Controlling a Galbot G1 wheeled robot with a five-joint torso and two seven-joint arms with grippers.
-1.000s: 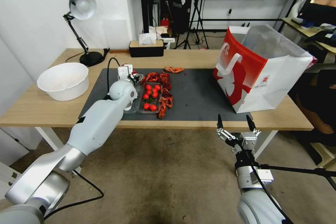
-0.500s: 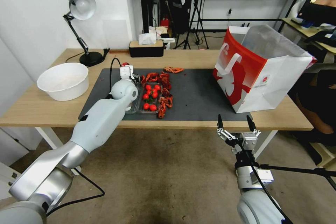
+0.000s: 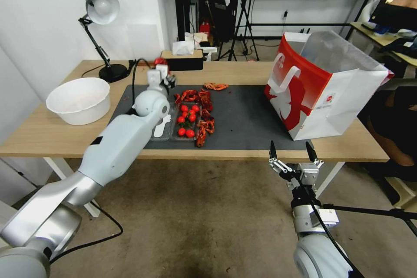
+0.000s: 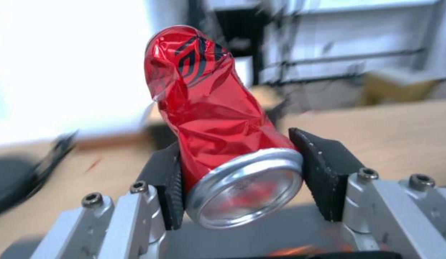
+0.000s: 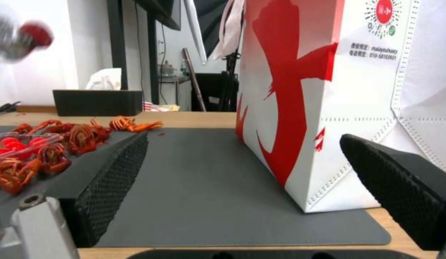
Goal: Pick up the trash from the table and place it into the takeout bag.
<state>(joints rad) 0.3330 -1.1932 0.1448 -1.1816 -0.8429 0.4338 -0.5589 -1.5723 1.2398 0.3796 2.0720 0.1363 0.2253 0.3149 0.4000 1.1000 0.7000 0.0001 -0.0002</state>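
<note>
- Red crushed can (image 4: 218,118) is clamped in the left gripper (image 4: 239,187) above the desk's (image 3: 52,134) far edge; background blurred.
- Right gripper (image 3: 292,153) hangs spread open below the near edge, the takeout bag (image 5: 328,90) cut off at top.

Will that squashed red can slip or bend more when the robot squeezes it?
The crushed red can probably gives a bit more; its wall is already crumpled. Its shiny skin looks slippery, yet the left gripper clamps it near the stiffer rim, so it likely holds. Probably light.
</note>
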